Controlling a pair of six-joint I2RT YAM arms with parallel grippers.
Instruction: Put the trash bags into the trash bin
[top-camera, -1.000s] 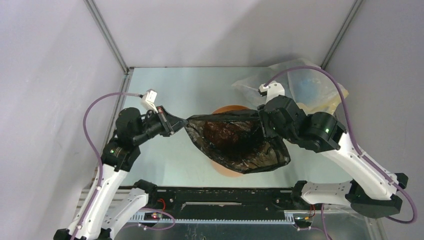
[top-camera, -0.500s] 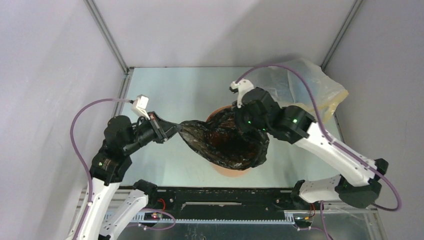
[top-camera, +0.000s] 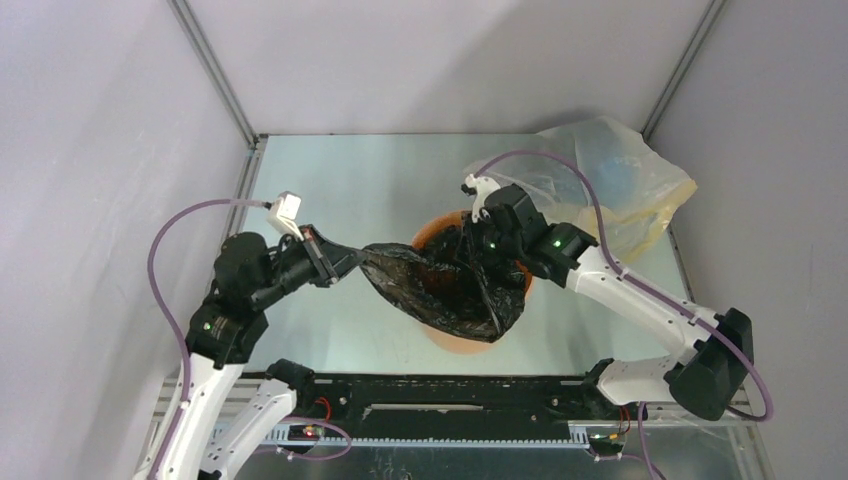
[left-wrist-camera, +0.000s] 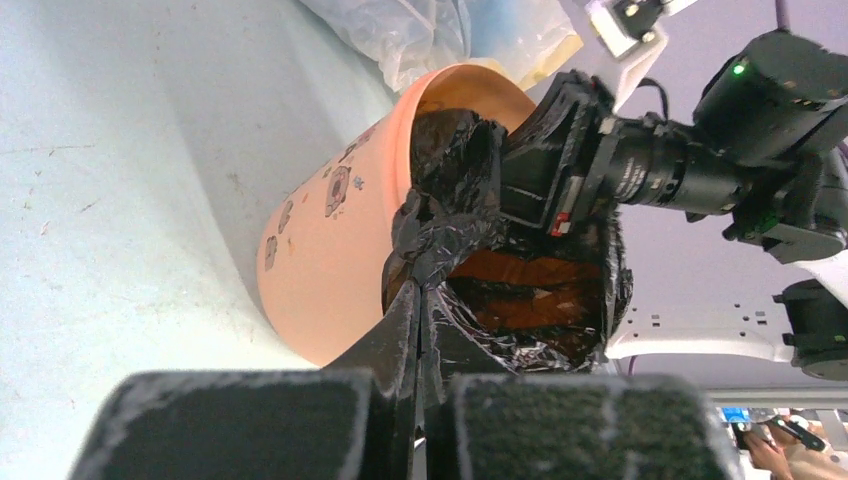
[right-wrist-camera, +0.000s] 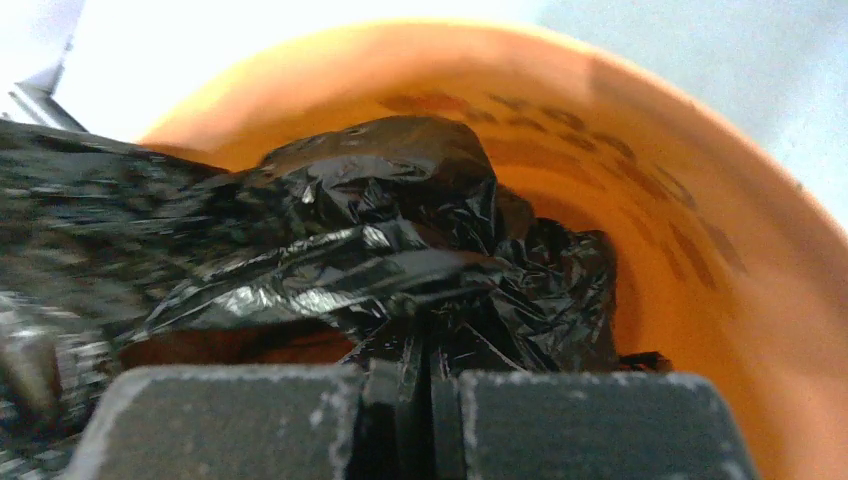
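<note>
Tabletop (top-camera: 360, 180) bears trash bin (top-camera: 458, 344) — grey walls (top-camera: 450, 60) around.

The black bag (top-camera: 440, 285) fills the mouth of the orange bin (top-camera: 462, 343).

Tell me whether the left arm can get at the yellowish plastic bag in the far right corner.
Probably not. Its fingers are shut on the black bag, and the bin and right arm stand between it and the yellowish bag.
</note>
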